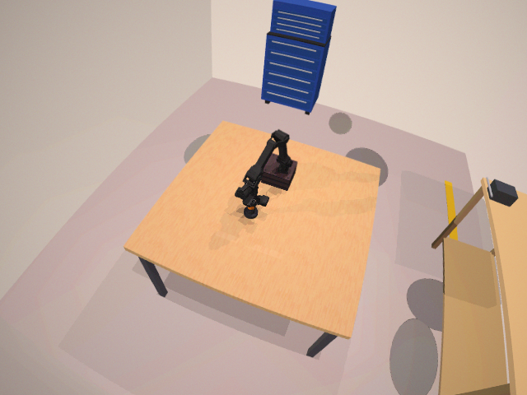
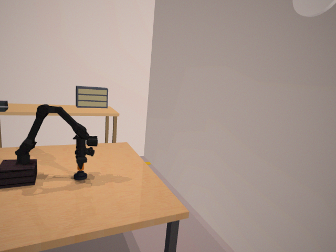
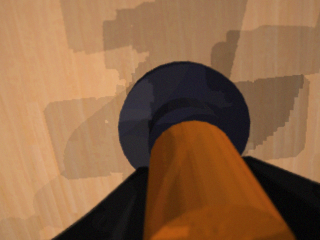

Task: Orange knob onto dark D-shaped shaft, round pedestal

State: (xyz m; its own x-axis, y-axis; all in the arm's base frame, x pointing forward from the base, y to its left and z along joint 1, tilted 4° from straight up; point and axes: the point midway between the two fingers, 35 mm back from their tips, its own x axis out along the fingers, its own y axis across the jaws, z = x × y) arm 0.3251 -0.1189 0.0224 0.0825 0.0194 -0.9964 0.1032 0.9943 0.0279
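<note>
A robot arm's tool (image 1: 251,204) (image 2: 81,166) grips an orange knob (image 1: 251,208) (image 2: 83,167) (image 3: 205,175), one finger on either side, upright over a round pedestal (image 1: 250,213) (image 2: 80,176) (image 3: 135,112) on a wooden bench (image 1: 297,238) (image 2: 108,211) (image 3: 30,140). The knob's lower end sits at or just above the pedestal's raised middle, well short of its base. Seating it likely calls for centering the knob, keeping it plumb and pressing lightly while the wrist turns in small steps until the flats match and it drops. Only then should the push grow firm, straight down to the pedestal, before the fingers part. Pressing hard too soon could tilt the knob or make it slip in the grip. Hidden from view are the shaft, its flat and the knob's hole; whether knob and shaft touch cannot be told. The wrist view cuts off the knob's near end.
</note>
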